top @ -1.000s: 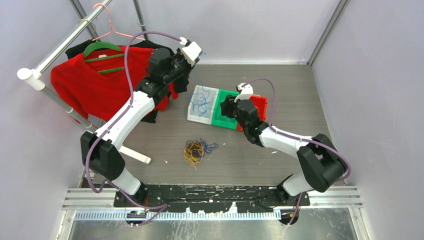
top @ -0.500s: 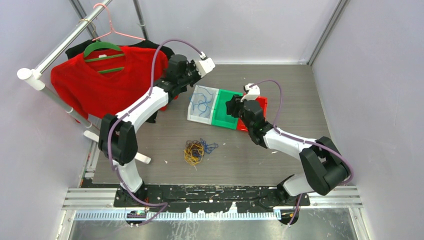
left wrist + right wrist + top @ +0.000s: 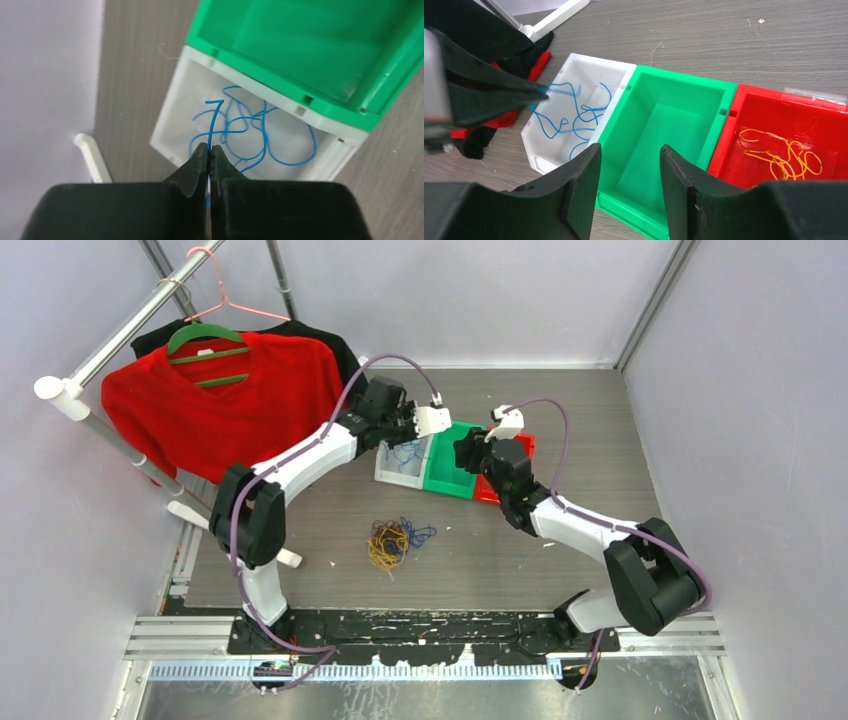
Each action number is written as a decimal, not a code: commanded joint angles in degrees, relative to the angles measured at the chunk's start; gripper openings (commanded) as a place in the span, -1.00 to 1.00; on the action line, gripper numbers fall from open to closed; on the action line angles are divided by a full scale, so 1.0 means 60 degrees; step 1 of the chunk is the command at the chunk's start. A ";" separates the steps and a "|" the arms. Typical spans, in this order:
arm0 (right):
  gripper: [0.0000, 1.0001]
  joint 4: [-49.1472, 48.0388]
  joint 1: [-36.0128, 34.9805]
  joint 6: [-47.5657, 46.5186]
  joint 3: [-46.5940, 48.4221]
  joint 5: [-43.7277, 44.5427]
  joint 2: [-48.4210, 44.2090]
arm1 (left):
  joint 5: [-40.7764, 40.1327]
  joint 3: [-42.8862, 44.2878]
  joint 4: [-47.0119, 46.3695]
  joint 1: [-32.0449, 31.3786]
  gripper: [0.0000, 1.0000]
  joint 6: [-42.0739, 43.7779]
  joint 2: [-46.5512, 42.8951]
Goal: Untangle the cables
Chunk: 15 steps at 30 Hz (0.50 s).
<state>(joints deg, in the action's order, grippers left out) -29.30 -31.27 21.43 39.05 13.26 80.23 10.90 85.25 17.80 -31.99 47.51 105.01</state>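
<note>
currently, item by item.

left tool (image 3: 209, 150): black fingers pressed together on one thin blue wire strand (image 3: 212, 125), which leads from the tips down into the white plastic bin (image 3: 167, 107). the tool is poised above that bin.

right tool (image 3: 630, 152): black fingers apart, nothing between them, hovering over the green plastic bin (image 3: 674, 120).

white plastic bin: left end of a row of three bins set side by side and touching. it holds loose blue strands (image 3: 574, 122) curled across its floor.

green plastic bin: middle of the row, between the white and the red.

red plastic bin (image 3: 774, 110): right end of the row. it holds yellow-orange strands (image 3: 786, 157) in a small loose heap.

tangled clump of yellow, blue and dark strands (image 3: 390, 540): lies on the grey wood-grain surface (image 3: 600, 420), nearer the arm bases than the bins and well apart from both tools. a few blue loops stick out on its right side.

red shirt (image 3: 220, 405): hangs on a green hanger (image 3: 205, 335) from a metal rail (image 3: 130, 325) at the far left. a black garment (image 3: 150, 338) hangs behind it and a pink wire hanger (image 3: 215, 285) is beside it on the rail.
</note>
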 commanded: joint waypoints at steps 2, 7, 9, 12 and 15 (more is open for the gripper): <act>0.03 -0.0255 0.0123 0.0154 -0.0026 0.0189 -0.0793 | -0.0267 0.0622 0.1080 -0.0106 -1.00 0.0019 0.0557; 0.02 -0.0244 0.0216 0.0293 -0.0234 0.0264 -0.1163 | -0.0927 0.0752 0.0898 -0.0156 -1.00 -0.0029 0.1201; 0.03 -0.0197 0.0230 0.0326 -0.0288 0.0273 -0.1269 | -0.1253 0.0962 0.0699 -0.0162 -1.00 -0.0089 0.1552; 0.02 -0.0106 0.0232 0.0326 -0.0321 0.0171 -0.1329 | -0.1594 0.1337 0.0524 -0.0141 -1.00 -0.0197 0.1939; 0.05 -0.0023 0.0234 0.0311 -0.0291 -0.0060 -0.1323 | -0.1467 0.1922 0.1069 -0.0133 -0.87 -0.0602 0.1939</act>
<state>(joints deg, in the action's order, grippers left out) -28.45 -30.13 22.85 37.23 13.82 74.11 3.55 90.87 23.16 -32.88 46.63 117.49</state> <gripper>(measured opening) 0.516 0.012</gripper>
